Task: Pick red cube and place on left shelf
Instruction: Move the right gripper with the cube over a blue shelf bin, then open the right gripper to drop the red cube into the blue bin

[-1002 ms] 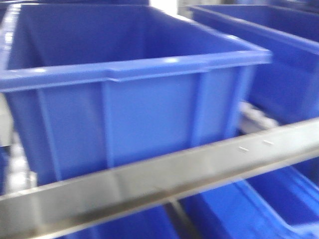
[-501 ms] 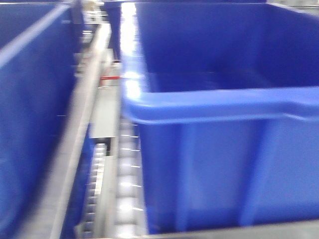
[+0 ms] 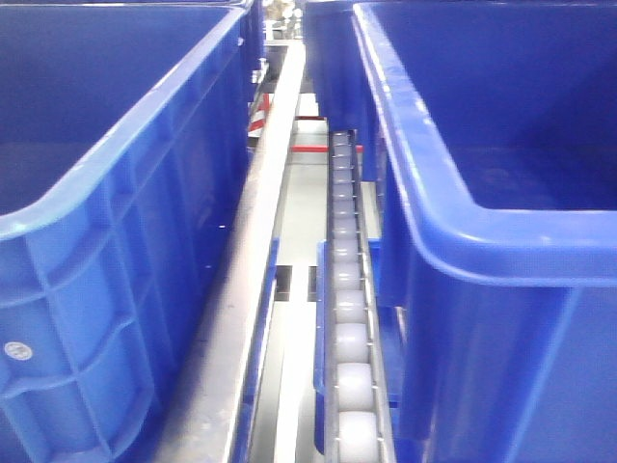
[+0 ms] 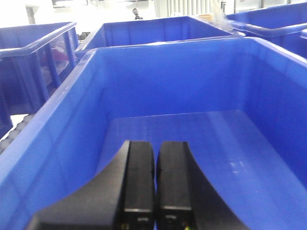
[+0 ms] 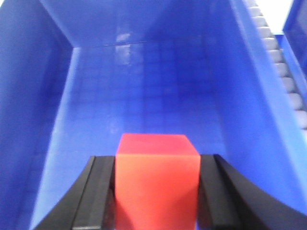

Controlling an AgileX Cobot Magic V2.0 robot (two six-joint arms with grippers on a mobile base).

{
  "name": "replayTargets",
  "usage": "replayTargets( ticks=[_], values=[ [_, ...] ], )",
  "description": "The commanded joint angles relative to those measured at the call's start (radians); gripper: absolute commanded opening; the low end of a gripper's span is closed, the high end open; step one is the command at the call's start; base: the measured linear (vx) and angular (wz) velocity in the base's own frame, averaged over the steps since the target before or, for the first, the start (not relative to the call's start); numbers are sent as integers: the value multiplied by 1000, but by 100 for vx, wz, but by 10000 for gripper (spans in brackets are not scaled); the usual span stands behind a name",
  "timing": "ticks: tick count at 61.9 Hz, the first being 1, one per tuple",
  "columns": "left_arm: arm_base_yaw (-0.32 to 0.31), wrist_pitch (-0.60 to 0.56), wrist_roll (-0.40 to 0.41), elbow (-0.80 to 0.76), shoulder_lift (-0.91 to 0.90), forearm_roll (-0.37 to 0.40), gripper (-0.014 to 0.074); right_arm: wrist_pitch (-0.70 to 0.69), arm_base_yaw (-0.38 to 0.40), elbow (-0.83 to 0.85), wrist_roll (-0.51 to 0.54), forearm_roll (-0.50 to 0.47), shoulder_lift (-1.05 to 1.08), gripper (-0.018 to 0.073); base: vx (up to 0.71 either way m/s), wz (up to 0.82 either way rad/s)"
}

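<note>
In the right wrist view my right gripper (image 5: 157, 179) is shut on the red cube (image 5: 157, 177), its black fingers (image 5: 98, 191) pressed against both sides, over the floor of a blue bin (image 5: 57, 110). In the left wrist view my left gripper (image 4: 155, 165) is shut and empty, its fingers (image 4: 139, 172) together above the inside of another blue bin (image 4: 62, 115). Neither gripper nor the cube shows in the front view.
The front view shows two large blue bins, one left (image 3: 106, 241) and one right (image 3: 463, 251), with a grey metal rail (image 3: 255, 251) and a roller track (image 3: 345, 289) between them. More blue bins (image 4: 38, 57) stand behind in the left wrist view. Rollers (image 5: 288, 81) run beside the right bin.
The front view has swung: first one bin behind a metal bar, then a bin to the right, now the gap between two bins with the rail and rollers centred.
</note>
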State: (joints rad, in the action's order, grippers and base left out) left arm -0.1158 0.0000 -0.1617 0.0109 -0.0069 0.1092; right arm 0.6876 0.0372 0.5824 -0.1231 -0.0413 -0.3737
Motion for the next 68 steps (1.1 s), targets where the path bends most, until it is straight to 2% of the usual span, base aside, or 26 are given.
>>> replayTargets(
  ticks=[1,57,68],
  values=[
    [-4,-84,2,22,8,9,106,-77,-1,29,6,1,-6,51,0,0],
    [-4,-84,2,22,8,9,106,-79,-1,29,6,-7,-6,51,0,0],
    [-4,-84,2,22,8,9,106,-284,-2,35,6,-22,-114,51,0,0]
  ],
)
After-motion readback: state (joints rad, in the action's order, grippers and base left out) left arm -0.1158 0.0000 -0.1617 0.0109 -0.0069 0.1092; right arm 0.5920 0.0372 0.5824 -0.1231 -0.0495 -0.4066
